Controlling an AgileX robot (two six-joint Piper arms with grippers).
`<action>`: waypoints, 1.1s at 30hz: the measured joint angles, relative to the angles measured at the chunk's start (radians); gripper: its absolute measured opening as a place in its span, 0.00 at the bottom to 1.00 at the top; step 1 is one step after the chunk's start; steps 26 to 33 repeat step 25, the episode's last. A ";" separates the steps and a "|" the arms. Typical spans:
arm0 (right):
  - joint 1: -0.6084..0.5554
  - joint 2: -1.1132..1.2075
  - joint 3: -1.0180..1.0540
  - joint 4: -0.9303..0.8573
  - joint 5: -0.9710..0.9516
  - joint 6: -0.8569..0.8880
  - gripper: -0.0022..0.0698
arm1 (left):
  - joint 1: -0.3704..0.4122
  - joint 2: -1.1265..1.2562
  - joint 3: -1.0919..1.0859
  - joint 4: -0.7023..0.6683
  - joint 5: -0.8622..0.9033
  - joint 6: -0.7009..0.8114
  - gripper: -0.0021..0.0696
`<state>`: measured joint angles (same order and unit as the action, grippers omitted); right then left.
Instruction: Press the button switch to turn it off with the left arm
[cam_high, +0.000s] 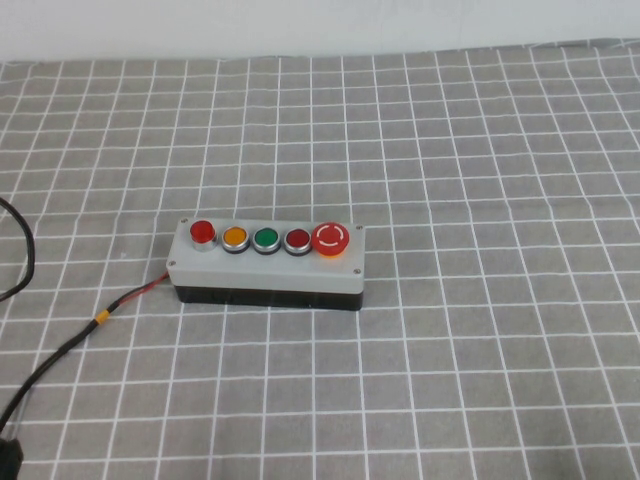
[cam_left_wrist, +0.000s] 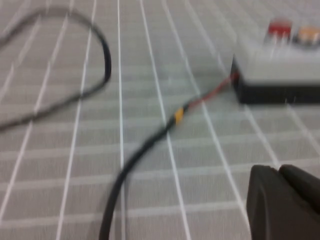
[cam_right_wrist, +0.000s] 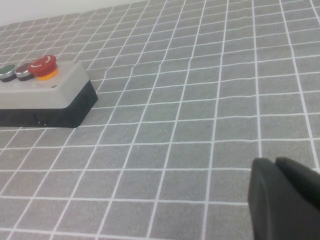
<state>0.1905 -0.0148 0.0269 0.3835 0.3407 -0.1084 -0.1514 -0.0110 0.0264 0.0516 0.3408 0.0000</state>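
Left gripper (cam_left_wrist: 284, 200) low over the cloth, not yet at the button switch (cam_high: 202, 232).
Open or closed for this gripper: closed. Just ahead of it and to one side, the thick black cable (cam_left_wrist: 125, 170), joined to a thin red and black wire with a yellow band (cam_high: 101, 317). Farther ahead, well apart from the gripper, the grey box (cam_high: 270, 268). At the box end nearest the left gripper, the bright red button switch, not touched. Then along the row: orange button (cam_high: 235, 237), green button (cam_high: 265, 239), dark red button (cam_high: 297, 240), big red button with white arrows (cam_high: 331, 238). Right gripper (cam_right_wrist: 285, 202) parked well past that far end, closed. Step in hand, most likely: the reach. Next: lift up, move over the end button, push straight down, miss the orange one beside it.
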 joint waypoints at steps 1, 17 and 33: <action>0.000 0.000 0.000 0.000 0.000 0.000 0.01 | 0.000 0.000 0.000 0.000 0.026 0.000 0.02; 0.000 0.000 0.000 0.000 0.000 0.000 0.01 | 0.000 0.000 0.000 0.006 0.046 0.000 0.02; 0.000 0.000 0.000 0.000 0.000 0.000 0.01 | 0.000 0.000 0.000 0.006 0.046 0.000 0.02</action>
